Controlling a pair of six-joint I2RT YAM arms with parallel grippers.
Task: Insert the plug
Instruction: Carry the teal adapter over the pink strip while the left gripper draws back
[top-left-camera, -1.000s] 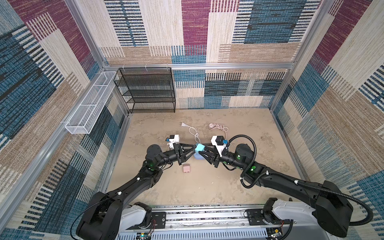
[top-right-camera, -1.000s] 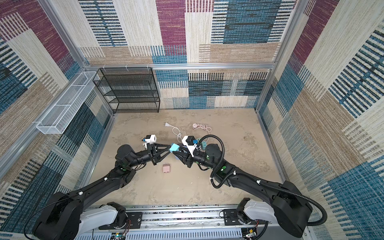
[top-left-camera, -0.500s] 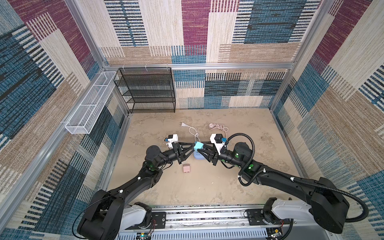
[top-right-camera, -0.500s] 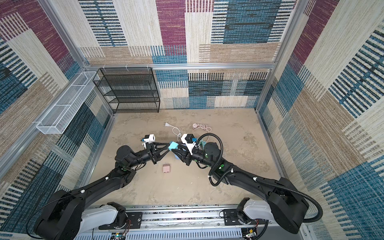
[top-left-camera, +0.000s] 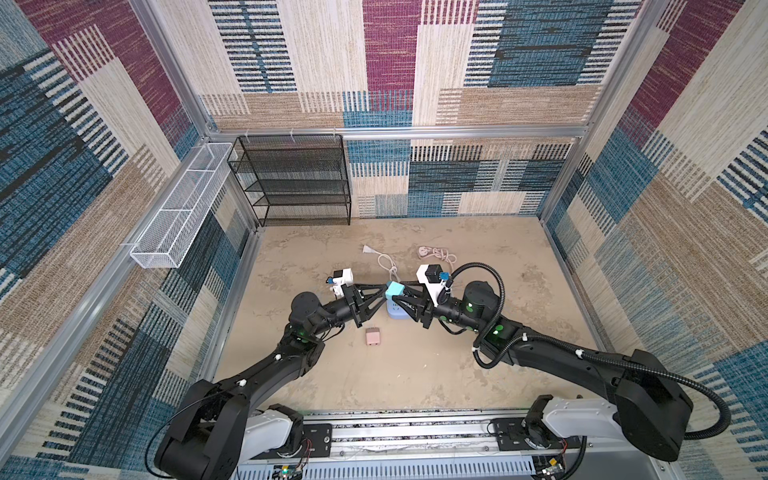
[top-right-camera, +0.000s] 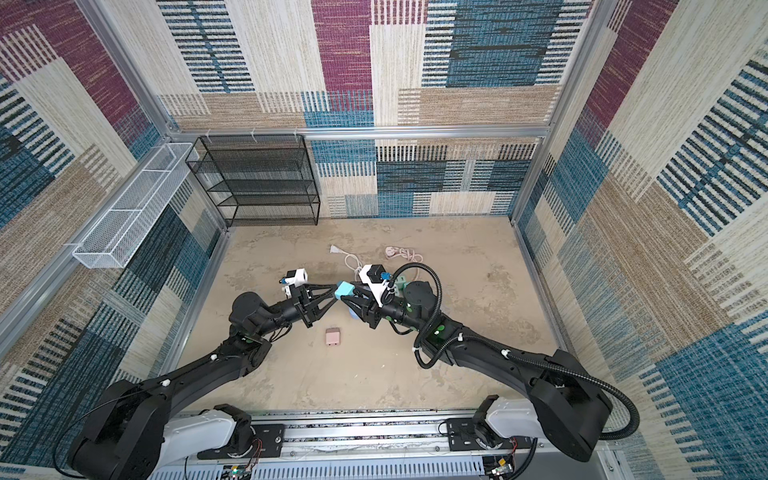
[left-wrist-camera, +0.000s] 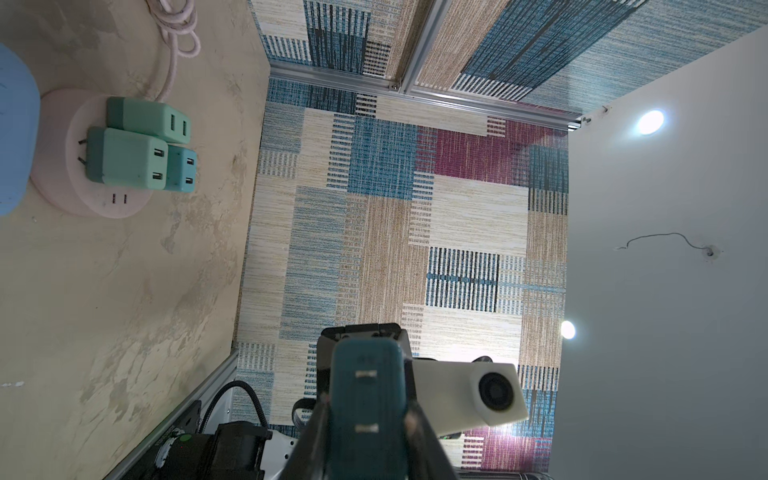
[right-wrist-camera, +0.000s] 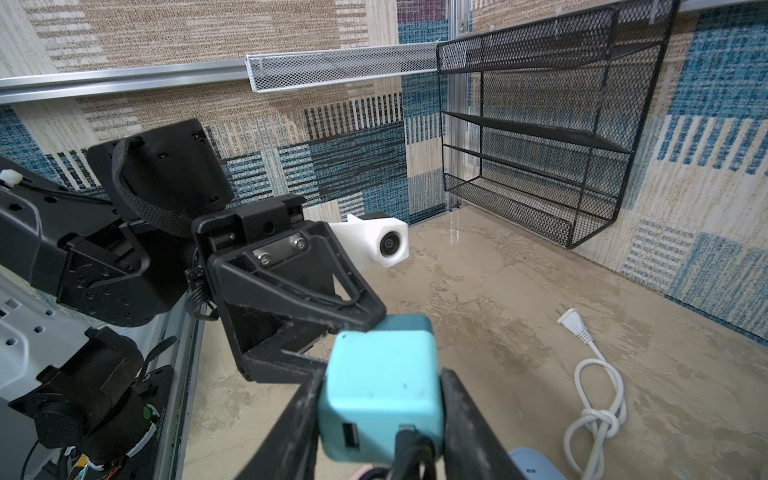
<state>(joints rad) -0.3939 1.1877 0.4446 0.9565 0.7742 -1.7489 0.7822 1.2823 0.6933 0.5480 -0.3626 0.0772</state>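
Where the two arms meet above the middle of the table (top-left-camera: 478, 257), the right gripper (top-left-camera: 406, 293) pinches the teal plug (top-left-camera: 395, 289) by its two side faces. Its fingers (right-wrist-camera: 465, 415) press flat against the pale body, spread only as wide as the body itself. The left gripper (top-left-camera: 381, 290) meets the same plug from the opposite side. Its fingers (left-wrist-camera: 428, 453) narrowly flank the dark end, and in the right wrist view one of them touches the plug's far upper corner. Whether they squeeze the plug or merely bracket it cannot be told.

The plug hangs clear of the table, above a pale blue socket block (top-left-camera: 397, 313). Its long axis lies roughly level, along the line from one gripper to the other. The dark face with the two metal prongs points toward the left arm, and the pale face with the USB port points toward the right arm. A small pink adapter (top-left-camera: 373, 336) lies on the table nearby, and a white cord (top-left-camera: 385, 262) lies farther back.
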